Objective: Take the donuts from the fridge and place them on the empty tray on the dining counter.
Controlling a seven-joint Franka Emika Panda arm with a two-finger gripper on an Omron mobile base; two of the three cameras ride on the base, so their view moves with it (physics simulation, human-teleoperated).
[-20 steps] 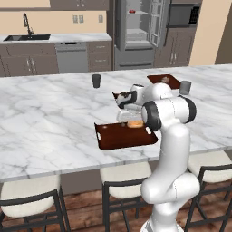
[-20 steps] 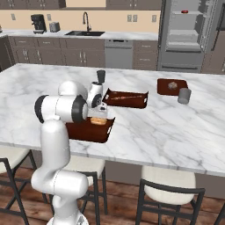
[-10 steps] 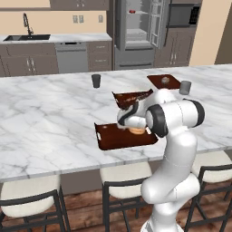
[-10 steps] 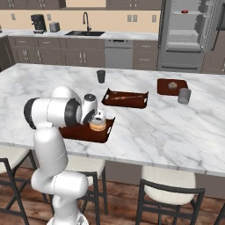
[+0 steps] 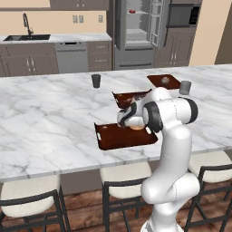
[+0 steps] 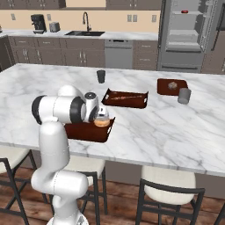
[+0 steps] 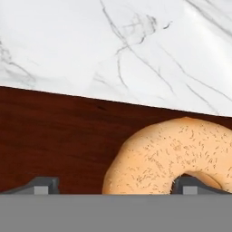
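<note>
The orange-tan bagel (image 7: 176, 156) is lying on the tray (image 5: 118, 137) under the released, spread claw (image 7: 115, 186); the pink donut (image 5: 132, 11) is waiting in the fridge (image 5: 138, 31)

Your arm (image 5: 174, 136) is glossy white, built of rounded tubular links. Dark bands ring its joints. You can see two small dark fingertips (image 7: 41, 185) on the hand.
</note>
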